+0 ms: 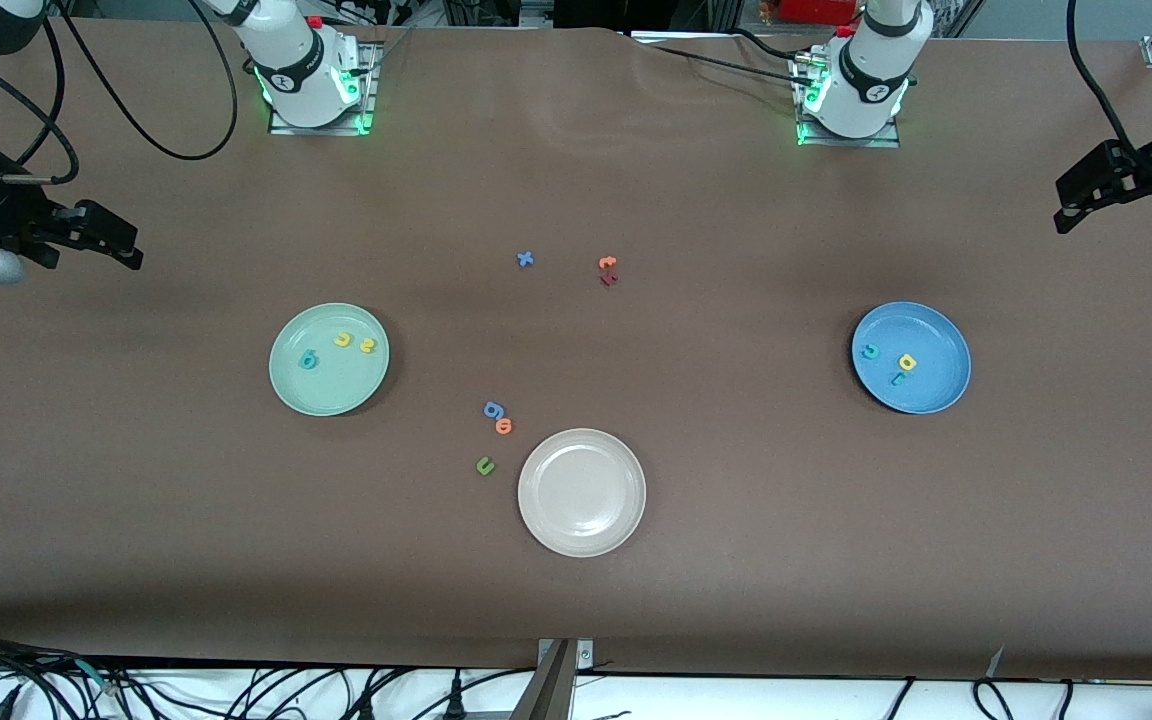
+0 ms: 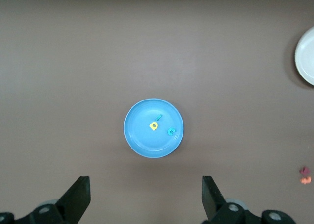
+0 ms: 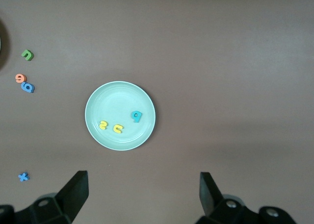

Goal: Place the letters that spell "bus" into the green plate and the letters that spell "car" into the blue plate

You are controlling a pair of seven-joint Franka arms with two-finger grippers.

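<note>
Task looks done: teal b (image 1: 308, 360), yellow u (image 1: 342, 340), s (image 1: 367, 346) in green plate (image 1: 291, 395); c (image 1: 871, 351), a (image 1: 907, 362), r (image 1: 897, 379) in blue plate (image 1: 936, 400). Left gripper (image 1: 1086, 200) and right gripper (image 1: 111, 240) hover at desk ends, fingers released, empty; no next move needed.

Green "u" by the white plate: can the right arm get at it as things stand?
Probably yes: the green "u" lies alone on bare table, apart from the white plate, and the right tool hangs open.
</note>
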